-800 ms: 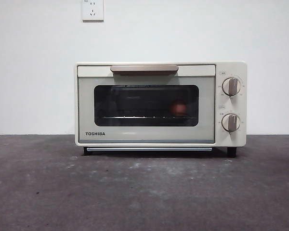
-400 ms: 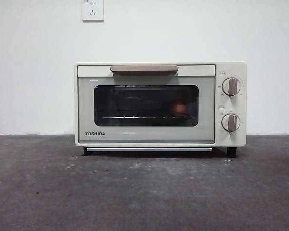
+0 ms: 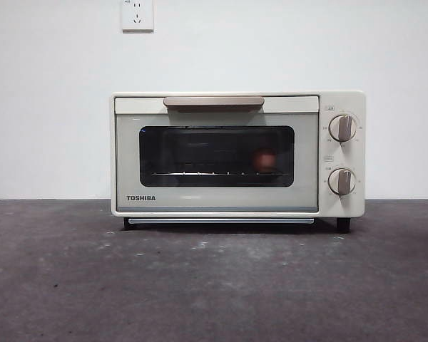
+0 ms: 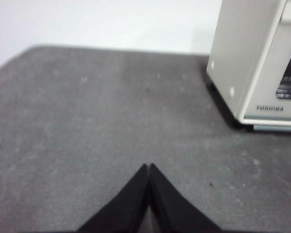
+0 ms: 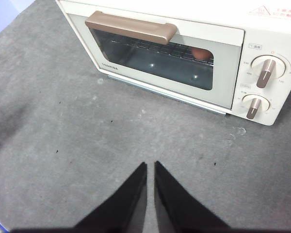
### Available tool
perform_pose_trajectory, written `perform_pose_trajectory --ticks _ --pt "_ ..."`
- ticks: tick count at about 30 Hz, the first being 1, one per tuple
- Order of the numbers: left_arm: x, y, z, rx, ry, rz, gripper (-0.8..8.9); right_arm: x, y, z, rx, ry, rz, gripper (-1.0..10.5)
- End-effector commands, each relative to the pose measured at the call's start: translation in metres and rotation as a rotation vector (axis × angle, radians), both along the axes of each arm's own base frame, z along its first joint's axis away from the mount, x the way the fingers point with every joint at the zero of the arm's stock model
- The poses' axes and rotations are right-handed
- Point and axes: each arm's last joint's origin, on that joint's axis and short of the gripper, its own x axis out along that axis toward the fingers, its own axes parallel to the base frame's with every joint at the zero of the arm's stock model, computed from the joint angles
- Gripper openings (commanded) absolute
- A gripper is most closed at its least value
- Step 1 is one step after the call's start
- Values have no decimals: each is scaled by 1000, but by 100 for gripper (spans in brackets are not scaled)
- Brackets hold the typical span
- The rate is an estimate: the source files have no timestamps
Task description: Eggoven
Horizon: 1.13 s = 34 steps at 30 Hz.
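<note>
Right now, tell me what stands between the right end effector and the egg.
The closed glass door of the cream TOSHIBA toaster oven does. The small reddish-brown egg sits on the rack behind it; the right end effector hangs over bare table in front.

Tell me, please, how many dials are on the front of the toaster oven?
2. The upper dial and the lower dial sit one above the other on the panel beside the window of the toaster oven, on the side nearer the egg. None appear hidden.
</note>
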Motion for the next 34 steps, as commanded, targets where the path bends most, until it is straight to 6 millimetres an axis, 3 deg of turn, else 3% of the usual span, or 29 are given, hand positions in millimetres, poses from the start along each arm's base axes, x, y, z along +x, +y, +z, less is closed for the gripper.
perform_pose_trajectory --ticks 1,20,28,34 --pt "1 0 -8 -14 15 4 8 1 2 1 9 -1 -2 5" --pt "1 0 -8 -14 13 4 8 1 1 1 -8 -15 9 5" --pt "1 0 -8 -14 13 4 8 -3 -32 17 28 -349 -267 5" --pt "1 0 -8 -14 13 4 8 -14 -55 -14 92 -549 -314 5"
